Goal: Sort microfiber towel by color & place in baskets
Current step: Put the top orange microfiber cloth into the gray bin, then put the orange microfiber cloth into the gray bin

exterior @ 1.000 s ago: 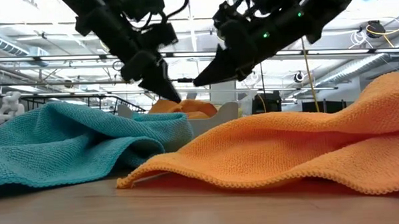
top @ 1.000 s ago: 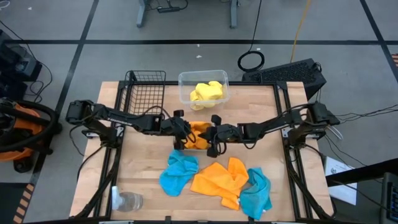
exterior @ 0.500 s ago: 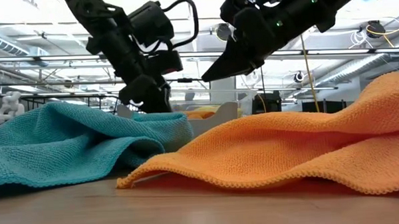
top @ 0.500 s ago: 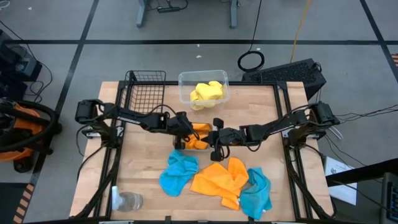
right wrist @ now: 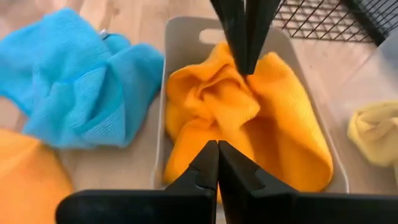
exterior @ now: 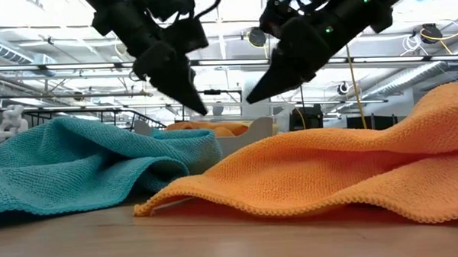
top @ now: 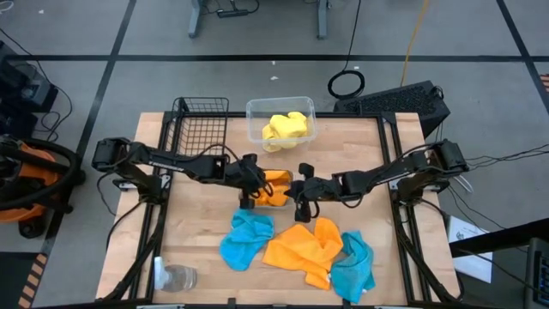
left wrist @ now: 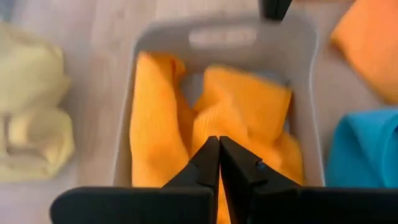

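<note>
Left tool [top: 247,194] and right tool [top: 299,205], fingers together and empty, flank the small grey plastic tray [top: 284,178]. Crumpled orange microfiber towel [left wrist: 242,118] lies inside it, just below both tips.

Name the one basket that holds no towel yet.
The black wire-mesh basket. The clear tub holds a yellow towel; the grey tray holds an orange one.

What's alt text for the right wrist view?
The right gripper, shut and empty, hangs over a grey tray holding a crumpled orange towel, with the left gripper shut above the tray's far end. A blue towel lies beside the tray on the wooden table.
</note>
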Controlling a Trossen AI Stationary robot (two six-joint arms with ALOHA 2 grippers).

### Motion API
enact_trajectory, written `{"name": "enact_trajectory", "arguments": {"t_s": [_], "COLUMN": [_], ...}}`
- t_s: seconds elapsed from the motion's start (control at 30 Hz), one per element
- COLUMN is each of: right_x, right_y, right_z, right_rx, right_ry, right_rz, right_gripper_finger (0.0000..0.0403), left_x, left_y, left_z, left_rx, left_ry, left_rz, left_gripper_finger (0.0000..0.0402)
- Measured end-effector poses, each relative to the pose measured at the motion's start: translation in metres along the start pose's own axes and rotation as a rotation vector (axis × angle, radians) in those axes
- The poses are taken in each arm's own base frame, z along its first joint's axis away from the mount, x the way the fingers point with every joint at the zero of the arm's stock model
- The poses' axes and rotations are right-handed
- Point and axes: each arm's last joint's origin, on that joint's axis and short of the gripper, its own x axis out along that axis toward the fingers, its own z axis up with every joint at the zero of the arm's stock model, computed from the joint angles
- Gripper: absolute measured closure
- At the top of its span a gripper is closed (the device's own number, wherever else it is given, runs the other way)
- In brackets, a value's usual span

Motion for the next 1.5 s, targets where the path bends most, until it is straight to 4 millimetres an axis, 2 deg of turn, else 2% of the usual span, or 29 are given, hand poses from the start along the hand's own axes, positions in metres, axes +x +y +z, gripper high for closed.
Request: {"name": "enact_trajectory", "arguments": {"t_s": [0.13, 0.23, 0.4, 0.53, 0.77, 0.93, 1.03, 1.3, 1.5], "right_x": [-0.017, -0.033, -0.051, -0.062, -0.073, -0.079, -0.077, -0.056, -0.03], "right_y": [0.012, 0.024, 0.051, 0.072, 0.093, 0.103, 0.108, 0.118, 0.123], "right_z": [0.0, 0.0, -0.006, -0.015, -0.022, -0.025, -0.03, -0.05, -0.074], "right_rx": [0.004, 0.017, 0.034, 0.018, 0.048, 0.086, 0.132, 0.192, 0.181], "right_ry": [0.039, 0.051, 0.112, 0.155, 0.178, 0.192, 0.226, 0.333, 0.437], "right_rz": [0.037, 0.092, 0.247, 0.296, 0.346, 0.368, 0.37, 0.315, 0.25], "right_gripper_finger": [0.0403, 0.0403, 0.0403, 0.0403, 0.0403, 0.0401, 0.0381, 0.0276, 0.0192], "left_x": [0.0, 0.008, 0.03, 0.048, 0.055, 0.044, 0.03, -0.01, -0.022], "left_y": [0.001, 0.007, 0.014, 0.014, 0.012, 0.013, 0.015, 0.007, -0.007], "left_z": [0.008, 0.01, -0.003, -0.016, -0.019, -0.012, -0.006, 0.008, 0.015], "left_rx": [0.043, 0.055, 0.037, 0.034, 0.035, 0.033, 0.03, 0.0, 0.026], "left_ry": [-0.079, -0.101, -0.018, 0.061, 0.072, 0.036, 0.003, -0.086, -0.147], "left_rz": [0.064, 0.082, 0.069, 0.026, -0.006, 0.007, 0.016, 0.007, -0.021], "left_gripper_finger": [0.0382, 0.0382, 0.0382, 0.0382, 0.0382, 0.0382, 0.0382, 0.0382, 0.0382]}}
